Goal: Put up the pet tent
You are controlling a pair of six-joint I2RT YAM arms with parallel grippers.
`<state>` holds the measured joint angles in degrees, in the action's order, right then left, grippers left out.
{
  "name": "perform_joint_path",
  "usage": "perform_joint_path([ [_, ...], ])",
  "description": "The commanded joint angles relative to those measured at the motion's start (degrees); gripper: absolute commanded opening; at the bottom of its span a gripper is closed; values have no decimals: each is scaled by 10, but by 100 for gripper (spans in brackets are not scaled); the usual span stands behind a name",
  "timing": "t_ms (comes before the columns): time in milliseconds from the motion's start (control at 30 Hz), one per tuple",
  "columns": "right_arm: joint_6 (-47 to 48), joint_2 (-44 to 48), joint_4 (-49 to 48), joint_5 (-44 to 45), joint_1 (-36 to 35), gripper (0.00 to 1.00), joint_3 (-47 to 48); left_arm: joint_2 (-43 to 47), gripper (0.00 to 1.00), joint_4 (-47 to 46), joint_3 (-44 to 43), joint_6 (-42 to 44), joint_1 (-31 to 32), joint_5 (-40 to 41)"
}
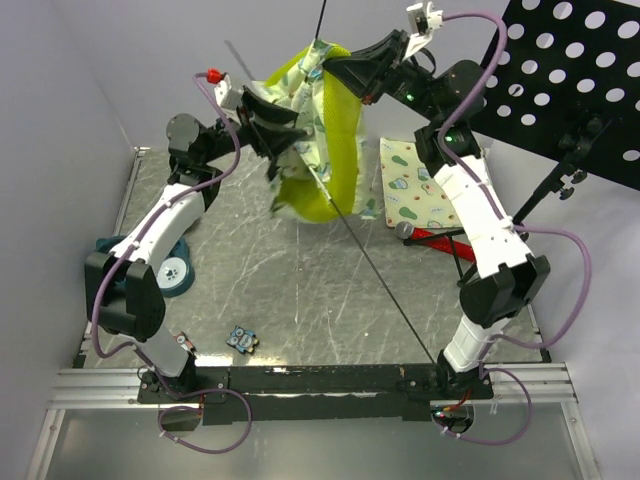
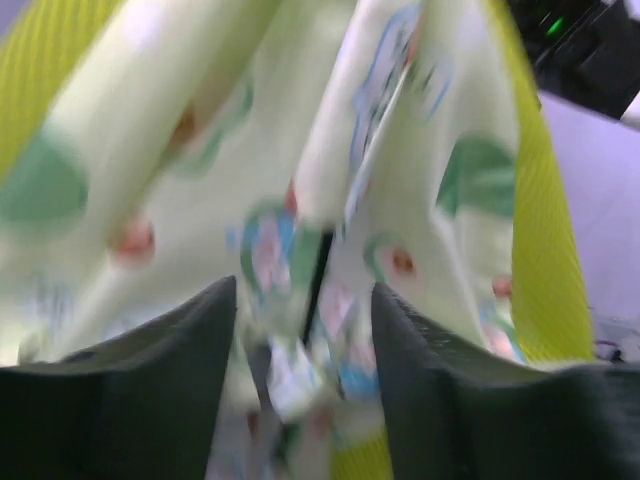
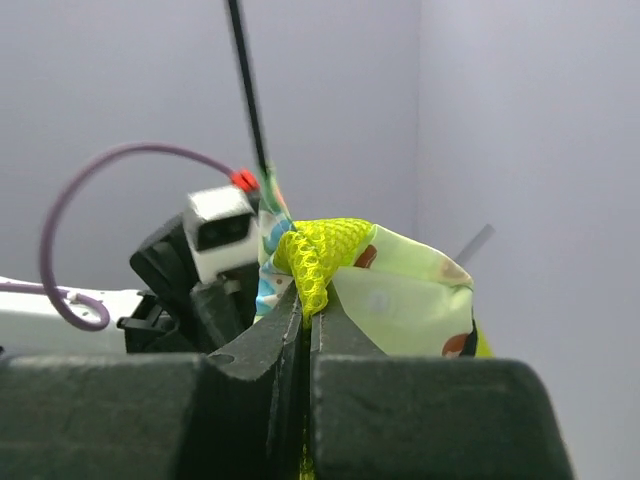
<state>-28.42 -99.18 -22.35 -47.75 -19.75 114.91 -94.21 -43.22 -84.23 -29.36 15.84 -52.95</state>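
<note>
1. We've got the pet tent (image 1: 322, 150) hoisted off the table (image 1: 300, 300), hanging crumpled above the middle of the far edge.
2. Cream avocado-print folds, lime mesh panels, and a thin black pole (image 1: 385, 276) slanting down toward the near right corner.
3. Right gripper (image 3: 305, 300) is clamped tight on yellow mesh at the tent's top.
4. Left gripper (image 2: 305, 300): its fingers stand apart, with printed fabric bunched between them.

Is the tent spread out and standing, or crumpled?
Crumpled. The tent hangs bunched above the table, pinched by the right claw.
</note>
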Motion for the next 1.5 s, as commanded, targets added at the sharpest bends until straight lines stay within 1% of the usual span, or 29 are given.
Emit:
perform_joint_path([
  [0, 93, 72, 17, 10, -1, 0, 22, 64, 73, 7, 47, -9, -41, -57],
  [33, 117, 74, 32, 11, -1, 0, 24, 83, 77, 34, 52, 10, -54, -73],
  [67, 136, 77, 54, 11, -1, 0, 28, 100, 79, 77, 54, 38, -65, -82],
  [100, 164, 80, 74, 11, -1, 0, 29, 121, 83, 142, 48, 97, -76, -87],
  [133, 196, 85, 99, 6, -2, 0, 28, 137, 90, 211, 38, 141, -85, -83],
  [167, 242, 87, 138, 4, -5, 0, 26, 152, 97, 261, 24, 168, -93, -71],
  [200, 297, 93, 174, 7, -10, 0, 22, 166, 100, 305, 12, 191, -99, -65],
  [233, 331, 98, 205, 6, -13, 0, 12, 175, 100, 331, 0, 206, -103, -64],
  [267, 366, 103, 221, 2, -16, 0, -3, 186, 100, 345, -8, 205, -104, -50],
  [300, 395, 107, 258, 1, -21, 0, -16, 196, 100, 352, -13, 194, -104, -35],
  [367, 467, 108, 325, 5, -36, 0, -28, 214, 100, 342, -18, 158, -106, -31],
  [433, 516, 105, 373, 16, -53, 0, -40, 235, 100, 288, -1, 92, -107, -24],
  [500, 534, 102, 384, 21, -67, 0, -52, 252, 100, 209, 21, 21, -107, -29],
  [600, 545, 89, 410, 20, -92, 0, -42, 254, 100, 99, 24, -66, -107, -36],
  [700, 545, 83, 412, 13, -108, 0, -40, 238, 100, 71, -19, -102, -107, -9],
  [767, 548, 79, 415, 13, -119, 0, -38, 228, 97, 66, -50, -109, -107, 3],
  [833, 549, 73, 423, 7, -126, 0, -30, 217, 95, 44, -78, -136, -107, 5],
  [900, 544, 72, 425, 4, -131, 0, -29, 212, 94, 8, -95, -160, -107, -7],
  [967, 544, 71, 424, 4, -135, 0, -29, 211, 89, -20, -110, -179, -107, -27],
  [1100, 537, 68, 424, 4, -138, 0, -29, 215, 63, -33, -137, -214, -106, -53],
  [1133, 536, 67, 426, 3, -138, 0, -26, 215, 59, -33, -144, -220, -107, -56],
  [1200, 536, 65, 431, -1, -139, 0, -22, 215, 55, -29, -156, -225, -106, -49],
  [1300, 543, 65, 443, -6, -139, 0, -17, 207, 50, -13, -188, -236, -107, -22],
  [1400, 546, 66, 447, -12, -140, 0, -21, 194, 51, 1, -221, -253, -106, 6],
  [1467, 551, 65, 452, -16, -141, 0, -19, 184, 50, 2, -238, -267, -104, 11],
])
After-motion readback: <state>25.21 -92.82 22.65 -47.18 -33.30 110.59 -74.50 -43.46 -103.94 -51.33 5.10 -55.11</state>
